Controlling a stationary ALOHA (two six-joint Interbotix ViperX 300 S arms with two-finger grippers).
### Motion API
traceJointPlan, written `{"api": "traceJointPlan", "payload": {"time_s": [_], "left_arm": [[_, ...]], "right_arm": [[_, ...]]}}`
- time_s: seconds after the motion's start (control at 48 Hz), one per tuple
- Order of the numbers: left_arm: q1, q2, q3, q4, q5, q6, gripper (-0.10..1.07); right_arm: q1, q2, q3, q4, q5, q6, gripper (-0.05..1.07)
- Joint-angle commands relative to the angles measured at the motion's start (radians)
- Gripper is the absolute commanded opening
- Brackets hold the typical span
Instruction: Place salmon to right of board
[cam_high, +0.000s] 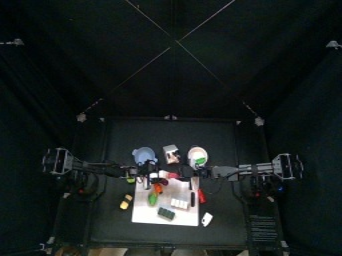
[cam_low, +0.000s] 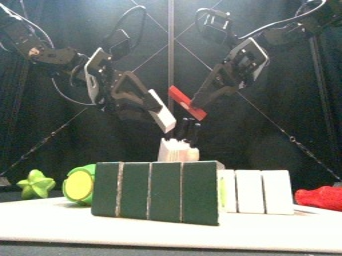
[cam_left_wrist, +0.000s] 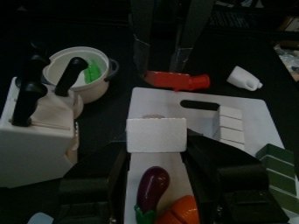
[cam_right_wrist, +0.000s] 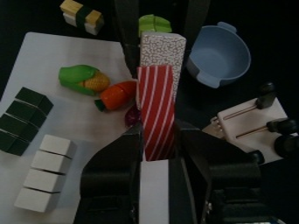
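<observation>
Now, right jaws: the right gripper (cam_right_wrist: 158, 140) is closed on one end of the salmon (cam_right_wrist: 158, 87), a long red-and-white striped slab.
Left jaws: the left gripper (cam_left_wrist: 159, 157) holds a white block, just beside the salmon's free end; contact cannot be told.
Salmon's place: held in the air over the far edge of the board (cam_right_wrist: 70, 114), not yet on the tabletop.
Board: crowded with small foods, among them a carrot (cam_right_wrist: 117, 94) under the salmon.
Risk, slip: the slab is pinched at one end only, so a quick swing could tilt it out.
Risk, collision: the two grippers are close; moving off sideways could clip the left one.
Risk, placement: releasing early would leave the salmon on the board.
</observation>
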Motion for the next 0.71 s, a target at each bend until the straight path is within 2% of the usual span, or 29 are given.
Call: {"api": "traceJointPlan", "payload": {"time_s": [0.0,0.312,0.458,0.688], "left_arm": [[0.002,-0.017,-0.011,-0.002,-0.008,0.0,0.57],[0.002,-0.034,0.011,-0.003,-0.008,0.002,0.57],[0.006,-0.061,0.035,-0.003,-0.008,0.002,0.57],[0.015,-0.112,0.074,-0.002,-0.008,0.003,0.57]], "right_arm": [[0.011,-0.037,-0.009,0.0,-0.002,0.003,0.4],[0.032,-0.067,0.026,0.014,0.04,0.003,0.4],[0.028,-0.087,0.043,0.121,0.071,0.003,0.4],[0.031,-0.126,0.092,0.394,0.118,0.006,0.41]]}}
